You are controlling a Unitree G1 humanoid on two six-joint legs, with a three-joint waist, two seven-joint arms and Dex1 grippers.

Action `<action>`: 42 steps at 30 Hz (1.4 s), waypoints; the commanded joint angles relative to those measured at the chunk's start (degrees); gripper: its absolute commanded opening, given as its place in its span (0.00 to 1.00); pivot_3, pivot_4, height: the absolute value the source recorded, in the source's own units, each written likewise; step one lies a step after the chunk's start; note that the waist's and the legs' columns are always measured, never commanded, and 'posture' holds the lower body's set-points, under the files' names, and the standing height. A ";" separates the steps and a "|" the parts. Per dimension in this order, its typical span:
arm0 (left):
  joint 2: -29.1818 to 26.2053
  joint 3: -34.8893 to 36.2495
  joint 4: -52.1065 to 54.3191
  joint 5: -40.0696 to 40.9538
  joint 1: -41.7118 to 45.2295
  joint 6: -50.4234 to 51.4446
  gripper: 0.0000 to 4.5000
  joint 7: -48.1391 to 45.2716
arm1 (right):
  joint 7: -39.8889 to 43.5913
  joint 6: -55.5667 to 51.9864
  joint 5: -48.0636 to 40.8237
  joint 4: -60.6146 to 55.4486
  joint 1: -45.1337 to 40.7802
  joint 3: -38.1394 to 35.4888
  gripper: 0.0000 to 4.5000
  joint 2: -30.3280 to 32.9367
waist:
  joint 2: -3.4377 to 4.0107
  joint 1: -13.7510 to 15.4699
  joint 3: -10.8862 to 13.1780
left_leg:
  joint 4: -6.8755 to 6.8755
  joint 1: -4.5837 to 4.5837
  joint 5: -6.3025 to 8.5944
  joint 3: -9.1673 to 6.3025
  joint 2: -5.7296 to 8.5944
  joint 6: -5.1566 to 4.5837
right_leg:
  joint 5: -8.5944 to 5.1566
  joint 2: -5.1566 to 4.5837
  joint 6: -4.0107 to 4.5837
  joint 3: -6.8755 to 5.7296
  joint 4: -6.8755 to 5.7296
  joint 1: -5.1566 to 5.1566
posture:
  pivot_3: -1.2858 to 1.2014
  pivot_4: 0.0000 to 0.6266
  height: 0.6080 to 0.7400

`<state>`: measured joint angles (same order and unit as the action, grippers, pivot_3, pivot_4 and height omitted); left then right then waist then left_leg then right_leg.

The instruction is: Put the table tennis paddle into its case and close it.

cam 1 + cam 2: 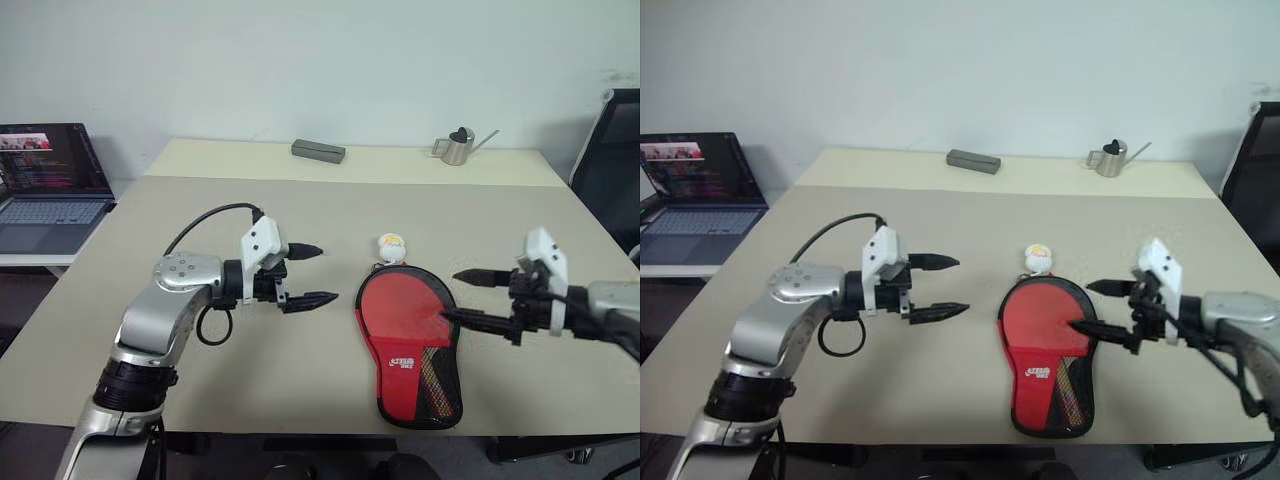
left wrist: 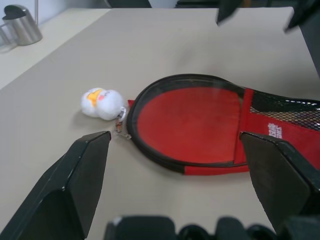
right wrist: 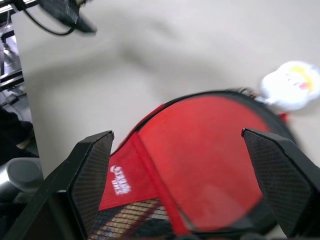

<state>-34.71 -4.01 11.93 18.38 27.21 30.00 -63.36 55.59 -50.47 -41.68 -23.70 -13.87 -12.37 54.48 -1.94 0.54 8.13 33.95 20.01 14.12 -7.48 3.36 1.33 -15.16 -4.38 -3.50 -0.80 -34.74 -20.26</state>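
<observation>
The case (image 1: 405, 340) lies flat on the beige table (image 1: 250, 380), its round red head ringed by black zipper edging and pointing away from me. A red panel with a white logo and black mesh cover its near end. Through the mesh shows the striped handle of the table tennis paddle (image 1: 433, 385). A white-yellow charm (image 1: 391, 246) hangs at the head's far tip. My left gripper (image 1: 325, 273) hovers open and empty to the left of the case. On the case's right side, my right gripper (image 1: 452, 295) is also open and empty, its lower finger over the case's right edge.
A grey rectangular box (image 1: 318, 150) and a small metal watering can (image 1: 458, 147) stand on the far table. An open laptop (image 1: 50, 185) sits on a side table at the left. A black chair (image 1: 615, 160) stands at the right.
</observation>
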 commanded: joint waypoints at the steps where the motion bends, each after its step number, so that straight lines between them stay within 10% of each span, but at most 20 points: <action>1: 0.54 -1.53 0.88 0.13 0.57 0.16 1.00 1.62 | 3.60 2.28 0.86 4.77 -4.60 -0.61 1.00 3.18 | 0.01 -0.01 0.08 | 0.00 0.00 0.00 0.01 0.00 0.00 | -0.01 0.00 0.02 0.00 0.02 0.01 | 0.52 0.24 1.00; 32: 25.91 -20.08 -33.99 -16.78 11.50 -20.87 1.00 9.46 | 6.81 10.39 12.61 22.01 -19.58 8.98 1.00 -1.83 | 0.36 0.58 0.05 | 0.13 0.44 -0.03 0.03 0.09 -0.09 | 0.54 0.17 -0.20 0.00 0.74 0.01 | 0.52 0.24 1.00; 42: 30.64 -20.27 -47.33 -20.14 13.06 -28.57 1.00 11.94 | -7.11 8.65 19.26 35.11 -31.40 11.56 1.00 -15.34 | 0.57 0.18 -0.23 | 0.15 0.33 -0.05 0.13 0.09 -0.13 | 0.67 0.22 -0.19 0.00 0.69 0.04 | 0.52 0.24 1.00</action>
<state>-4.40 -24.12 -34.05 -0.81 40.31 2.22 -51.78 51.49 -40.97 -23.26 10.05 -42.69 -0.49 40.08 -1.38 0.73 7.90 34.10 20.35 14.06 -7.36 3.46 1.19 -14.45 -4.15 -3.64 -0.81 -34.04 -20.23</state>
